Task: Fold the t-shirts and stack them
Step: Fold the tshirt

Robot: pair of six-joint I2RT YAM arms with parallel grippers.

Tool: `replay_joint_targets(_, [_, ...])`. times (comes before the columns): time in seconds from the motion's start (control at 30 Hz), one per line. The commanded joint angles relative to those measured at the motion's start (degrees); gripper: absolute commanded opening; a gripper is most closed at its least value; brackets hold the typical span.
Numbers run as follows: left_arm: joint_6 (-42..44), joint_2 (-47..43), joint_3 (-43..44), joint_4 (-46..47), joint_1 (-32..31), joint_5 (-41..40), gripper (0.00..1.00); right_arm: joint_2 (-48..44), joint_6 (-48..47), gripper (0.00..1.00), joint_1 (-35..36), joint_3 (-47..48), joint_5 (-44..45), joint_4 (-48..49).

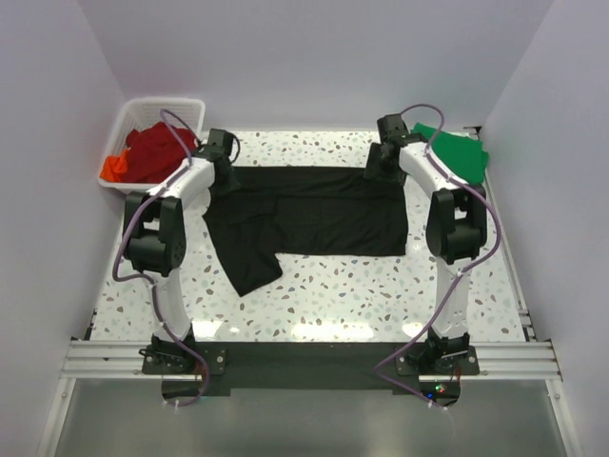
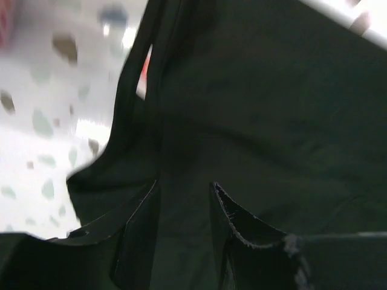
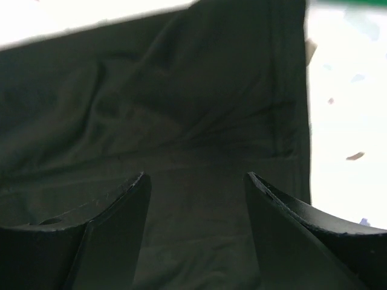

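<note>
The black t-shirt [image 1: 319,209] is spread out flat across the middle of the table, long side running left to right, with one part hanging off toward the near left like a loose flap. Some soft creases can be seen in the wrist views, and a seamed edge is visible at its right side. The green t-shirt [image 1: 460,154] is parked in the far right corner, looks folded-ish, lying flat. The dark red t-shirt [image 1: 157,150] is bunched up in the far left corner, piled in a heap, and the orange t-shirt [image 1: 115,168] is peeking out just beside it on the left, crumpled
</note>
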Motion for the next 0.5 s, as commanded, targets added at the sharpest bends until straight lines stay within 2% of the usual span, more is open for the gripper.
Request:
replay_joint_targets(0.0, [-3.8,-6.8,-5.8,-2.5,-0.7,1.0,0.42,-4.2,0.5,0.67,2.4,-3.6,1.1,1.4])
replay_joint_targets(0.47, [-4.9,-12.3,-19.1,0.9,-1.7,3.6,0.40,-4.2,1.2,0.67,5.7,-5.9,1.8,1.0])
